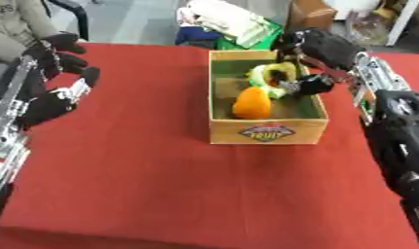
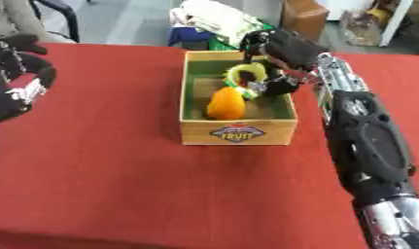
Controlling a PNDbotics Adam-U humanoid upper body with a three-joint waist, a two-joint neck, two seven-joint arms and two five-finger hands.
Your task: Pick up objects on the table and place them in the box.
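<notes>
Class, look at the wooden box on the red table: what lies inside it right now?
Inside the wooden box lie an orange fruit-like object and a yellow-green object. The right hand reaches in over the far corner, hiding what lies beneath it; whether its fingers hold the yellow-green object cannot be told.

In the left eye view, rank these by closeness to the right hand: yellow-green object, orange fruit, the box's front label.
From the right hand:
1. Yellow-green object, at the fingers, far end of the box.
2. Orange fruit, mid-box.
3. Front label, on the near wall.
</notes>
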